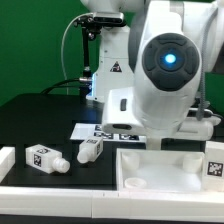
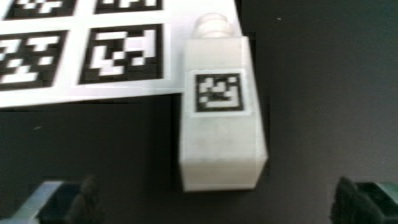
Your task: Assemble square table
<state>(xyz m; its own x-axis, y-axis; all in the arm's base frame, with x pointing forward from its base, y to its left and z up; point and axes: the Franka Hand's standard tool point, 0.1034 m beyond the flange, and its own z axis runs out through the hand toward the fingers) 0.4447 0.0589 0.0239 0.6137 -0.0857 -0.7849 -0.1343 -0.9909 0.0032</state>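
**Exterior view, left to right:** one leg (image 1: 42, 157), a second leg (image 1: 90, 150), then the tabletop (image 1: 165, 180). The arm hides my gripper here.

**Wrist view only:** the gripper (image 2: 210, 200) is wide open and empty over a lying leg (image 2: 219, 110) beside the marker board (image 2: 71, 50).

**Risk:** an off-centre closure may twist that leg.

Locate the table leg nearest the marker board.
In the exterior view the leg lies on the table by the marker board's end on that view's right, behind the square top.
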